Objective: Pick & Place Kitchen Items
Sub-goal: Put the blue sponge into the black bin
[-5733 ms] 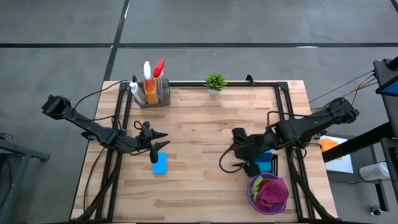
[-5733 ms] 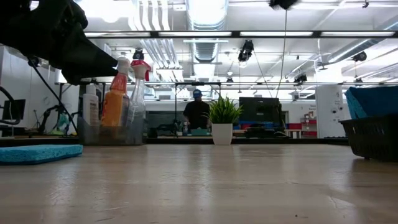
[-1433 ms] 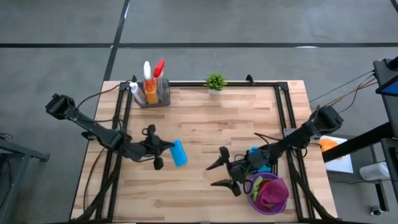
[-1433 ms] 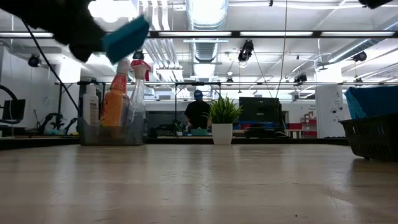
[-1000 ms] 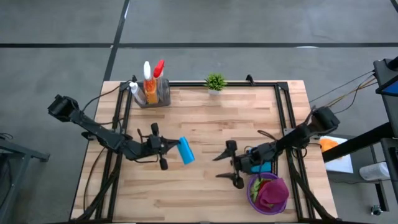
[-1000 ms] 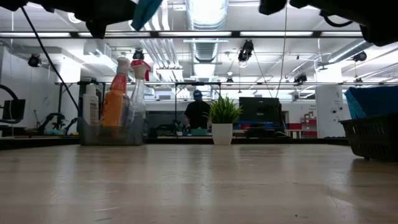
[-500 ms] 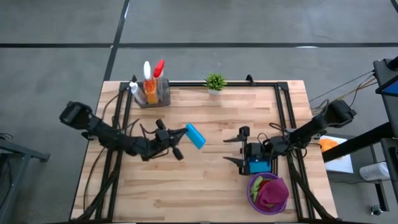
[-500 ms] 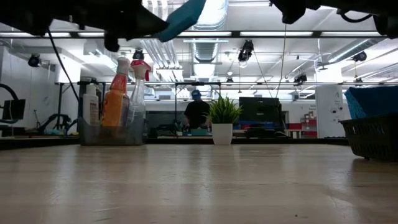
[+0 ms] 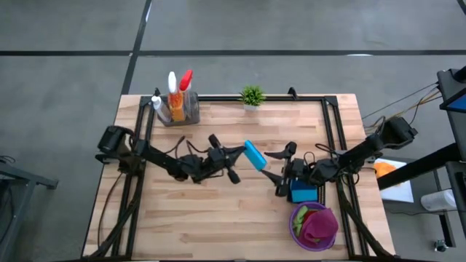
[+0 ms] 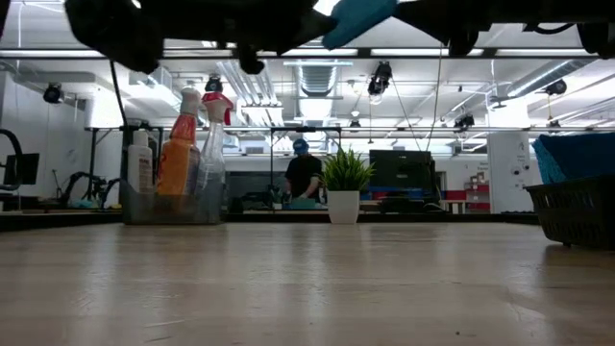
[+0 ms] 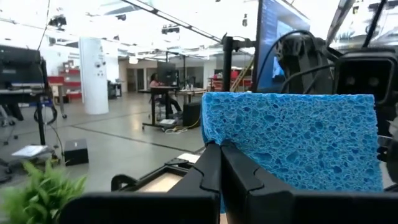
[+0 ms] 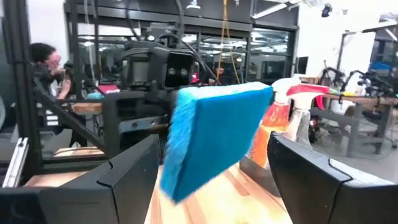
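Observation:
A blue sponge (image 9: 253, 154) hangs over the middle of the table, and my left gripper (image 9: 240, 152) is shut on it. In the low view the sponge (image 10: 356, 17) shows high above the tabletop. My right gripper (image 9: 279, 170) faces it from the table's right, open. In the right wrist view the sponge (image 12: 214, 134) stands just ahead of the gap between the two fingers; I see no touch. A second blue sponge (image 9: 304, 191) lies in a black basket by the right arm. My left gripper pinches the sponge by one end, near a corner (image 11: 214, 140), between its two fingers. The fingers come about level from the table's left. The sponge sticks out beyond the fingertips, tilted and lifted clear of the table.
A clear holder with spray bottles (image 9: 178, 102) stands at the far left. A small potted plant (image 9: 252, 94) sits at the far edge. A purple bowl with green and magenta cloths (image 9: 314, 224) is at the near right. A person (image 10: 304, 176) is in the room behind.
My left gripper has carried the sponge toward the table's right, clear of the table, up to my right gripper. My right gripper has rolled, shifted a little toward the far edge, and stayed open.

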